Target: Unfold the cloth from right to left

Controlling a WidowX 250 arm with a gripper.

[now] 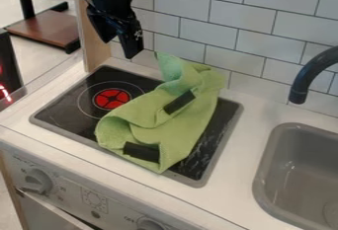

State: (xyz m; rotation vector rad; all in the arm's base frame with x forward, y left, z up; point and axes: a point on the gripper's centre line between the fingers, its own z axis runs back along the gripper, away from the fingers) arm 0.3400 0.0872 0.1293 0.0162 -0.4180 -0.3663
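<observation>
Hanging above the back left part of the stovetop (56,118), one black gripper (119,50) points down in front of the tiled wall (221,24). How wide it stands I cannot tell; the cloth (165,130) lies apart from it, lower and to its right.

There is one cloth, green, and it covers much of the middle and right of the stovetop. It is bunched and folded over itself, with a rounded fold towards the left and one corner reaching the stovetop's front rim. Its far end runs past the stovetop's back edge, where one tip sticks up near the wall. Two black patches show on it — one patch (180,102) over the middle of the stovetop, towards the back, the other patch (142,151) near the stovetop's front rim.

One red burner mark (112,99) shows on the left part of the stovetop, left of the cloth. A white counter (228,160) surrounds the stovetop. Well to the right of the stovetop are one grey sink (264,174) and, behind that, one dark faucet (310,76). Two knobs show on the panel below the stovetop's front — one knob (38,180) to the left, one knob (150,224) further right.
</observation>
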